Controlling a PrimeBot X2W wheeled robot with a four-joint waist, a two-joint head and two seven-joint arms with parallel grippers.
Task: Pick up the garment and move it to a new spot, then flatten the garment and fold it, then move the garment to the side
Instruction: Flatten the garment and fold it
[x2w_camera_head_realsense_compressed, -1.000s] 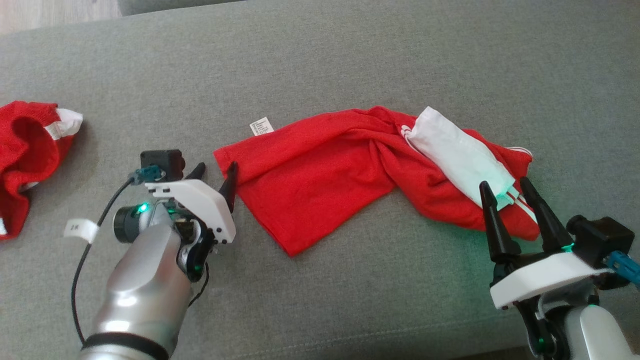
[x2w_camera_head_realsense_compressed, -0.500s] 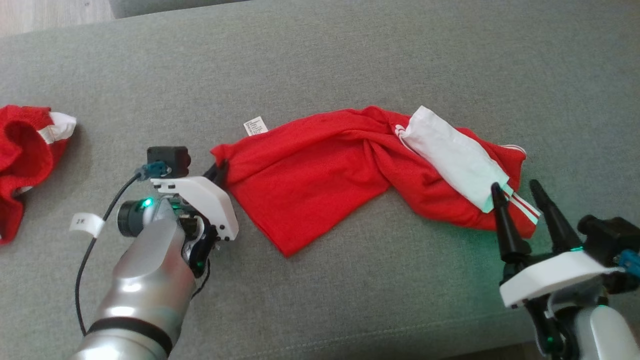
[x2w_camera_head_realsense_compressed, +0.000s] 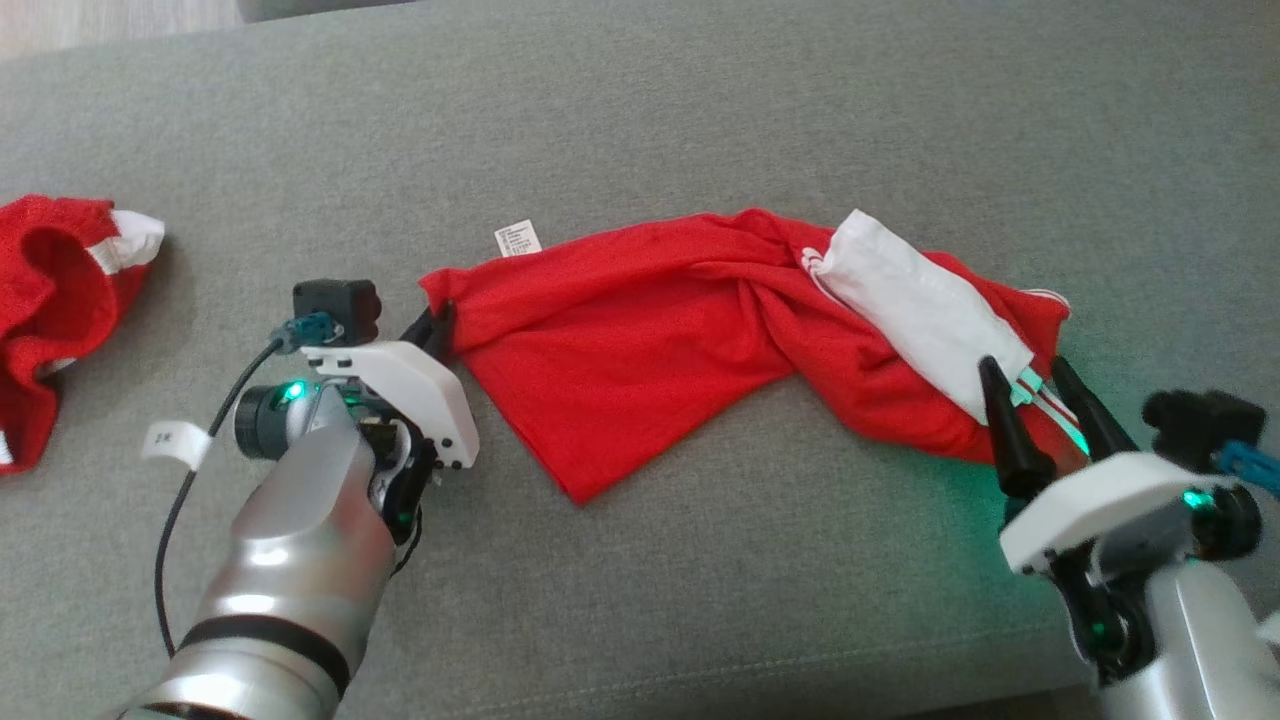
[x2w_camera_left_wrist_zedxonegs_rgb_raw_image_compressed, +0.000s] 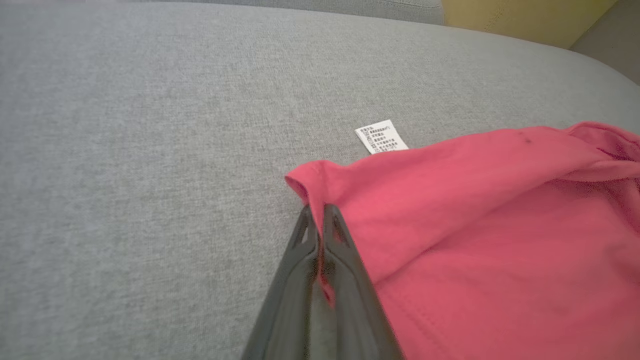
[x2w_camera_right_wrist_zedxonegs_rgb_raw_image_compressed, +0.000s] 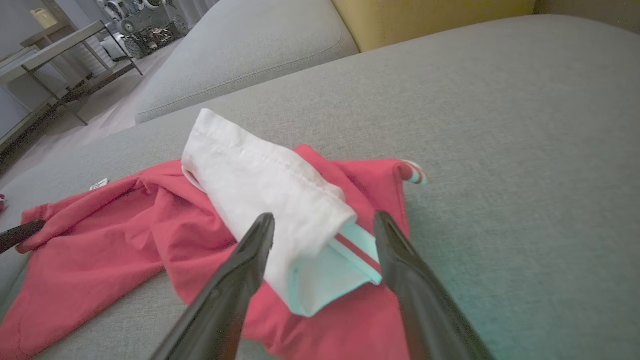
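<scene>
On the grey sofa cushion (x2w_camera_head_realsense_compressed: 700, 600), the red garment (x2w_camera_head_realsense_compressed: 640, 340) lies crumpled in a long strip, with its white sleeve (x2w_camera_head_realsense_compressed: 915, 305) folded across the right end and the care label (x2w_camera_head_realsense_compressed: 517, 239) poking out near the left end. Left gripper (x2w_camera_head_realsense_compressed: 438, 320): fingers pinched fully together on the garment's left corner, cloth caught between them. Right gripper (x2w_camera_head_realsense_compressed: 1022, 368): fingers spread wide, straddling the sleeve's striped cuff, gripping nothing; other red cloth (x2w_camera_head_realsense_compressed: 50, 290) sits well apart at far left.
</scene>
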